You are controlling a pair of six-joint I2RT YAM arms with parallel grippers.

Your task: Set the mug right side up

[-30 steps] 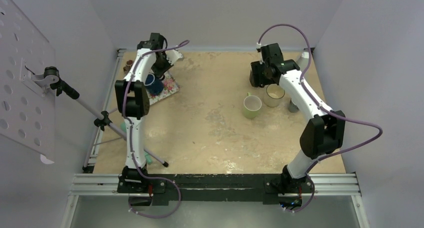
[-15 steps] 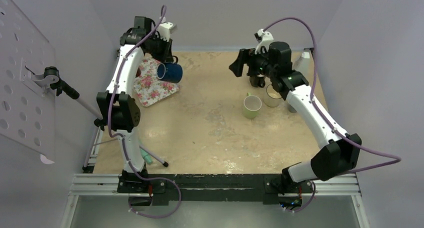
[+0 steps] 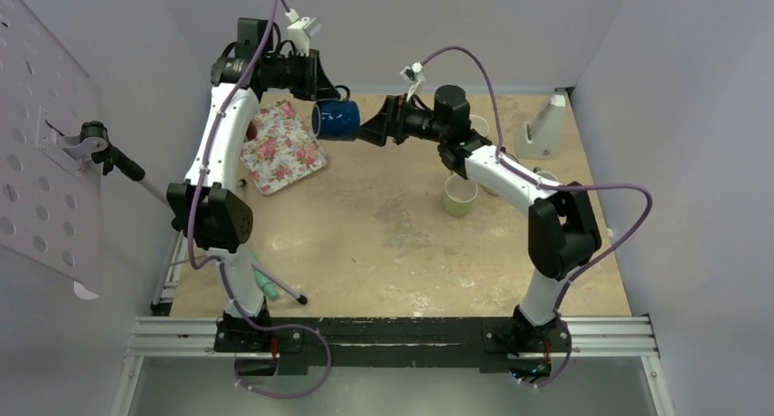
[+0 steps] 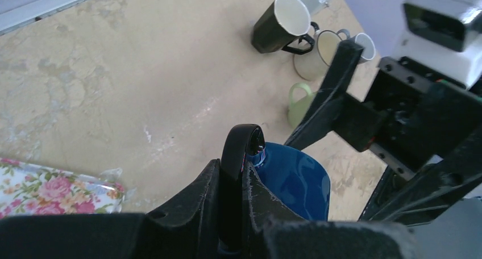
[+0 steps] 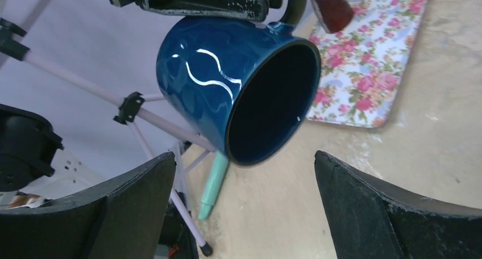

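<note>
Blue mug [image 3: 336, 120] mid-air over bench [image 3: 383, 243], on its side, mouth facing right jaws. Left jaws clenched on handle [image 4: 241, 151]. Right jaws spread wide, just off rim. Centre your jaws on mug wall and clamp firm before left lets go.

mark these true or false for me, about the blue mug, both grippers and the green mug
1. The left gripper holds the blue mug in the air by its handle. True.
2. The right gripper is clamped on the blue mug's rim. False: its jaws stand wide open in front of the mug's mouth, not touching it.
3. The blue mug is right side up. False: it hangs on its side, mouth toward the right gripper.
4. The green mug stands mouth up on the table. True.
</note>
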